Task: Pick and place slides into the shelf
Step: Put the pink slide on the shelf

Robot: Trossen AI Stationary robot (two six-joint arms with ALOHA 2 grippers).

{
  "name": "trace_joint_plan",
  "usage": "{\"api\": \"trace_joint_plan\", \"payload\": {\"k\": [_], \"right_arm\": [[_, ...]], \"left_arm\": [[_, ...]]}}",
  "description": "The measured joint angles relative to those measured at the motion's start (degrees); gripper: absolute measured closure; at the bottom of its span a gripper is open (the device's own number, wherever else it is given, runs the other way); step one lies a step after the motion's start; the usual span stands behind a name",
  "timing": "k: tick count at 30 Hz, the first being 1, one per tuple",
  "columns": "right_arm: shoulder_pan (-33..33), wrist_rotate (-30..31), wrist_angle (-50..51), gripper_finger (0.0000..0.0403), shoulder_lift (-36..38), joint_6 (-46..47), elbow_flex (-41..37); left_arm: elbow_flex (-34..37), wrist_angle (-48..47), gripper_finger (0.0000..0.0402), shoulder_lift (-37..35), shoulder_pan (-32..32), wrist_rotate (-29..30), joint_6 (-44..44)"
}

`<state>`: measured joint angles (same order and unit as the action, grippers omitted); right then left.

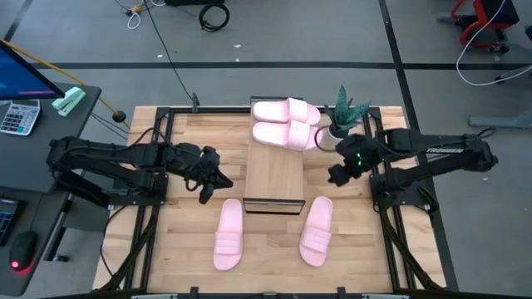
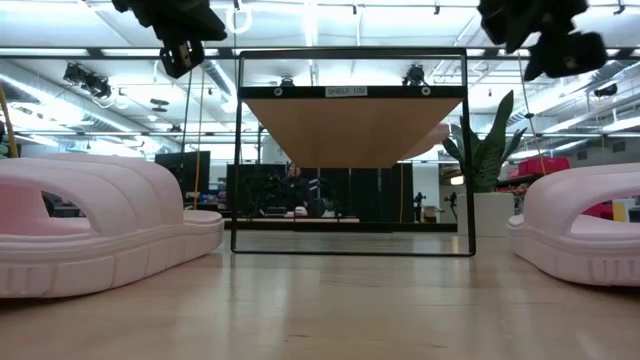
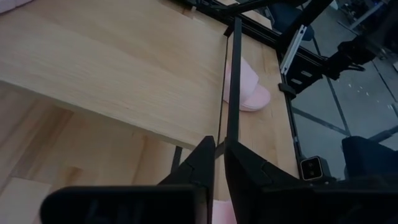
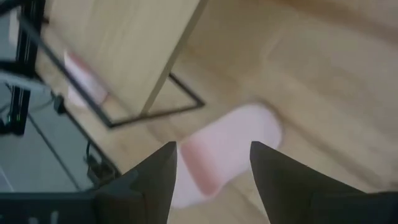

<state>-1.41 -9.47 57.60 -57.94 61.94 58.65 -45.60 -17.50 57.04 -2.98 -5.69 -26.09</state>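
The shelf (image 1: 274,170) stands mid-table, a light-wood board on a thin black frame (image 2: 350,250). Two pale pink slides (image 1: 287,124) lie side by side, soles down, on its far end. Two more slides rest soles down on the table near the front edge, one on the left (image 1: 229,234) and one on the right (image 1: 317,231). My left gripper (image 1: 212,187) hovers shut and empty left of the shelf, above the left slide's far end. My right gripper (image 1: 339,170) hovers open and empty right of the shelf, above the right slide (image 4: 227,149).
A potted plant (image 1: 345,116) stands at the far right, close beside the slides on the shelf. Black frame rails (image 1: 150,224) run along the table's left and right sides. A calculator (image 1: 18,116) sits on a side desk to the left.
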Motion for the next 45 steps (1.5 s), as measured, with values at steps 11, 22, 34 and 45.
{"api": "trace_joint_plan", "payload": {"k": [11,22,34,45], "right_arm": [[16.9,6.3,0.0,0.0192,-0.3,14.1,0.0],[31.1,15.3,0.0,0.0192,-0.3,29.5,0.0],[46.1,22.5,0.1,0.0192,-5.6,41.4,0.0],[52.5,22.6,1.2,0.0192,-15.5,30.9,0.0]], "left_arm": [[0.0,-0.4,0.0360,0.0,-0.3,0.1,0.2],[0.0,-1.0,0.0353,0.0,-0.3,0.1,0.3],[0.0,-2.2,0.0353,0.0,-0.2,0.1,6.1],[0.0,-1.8,0.0361,0.0,-0.2,0.1,6.8]]}}
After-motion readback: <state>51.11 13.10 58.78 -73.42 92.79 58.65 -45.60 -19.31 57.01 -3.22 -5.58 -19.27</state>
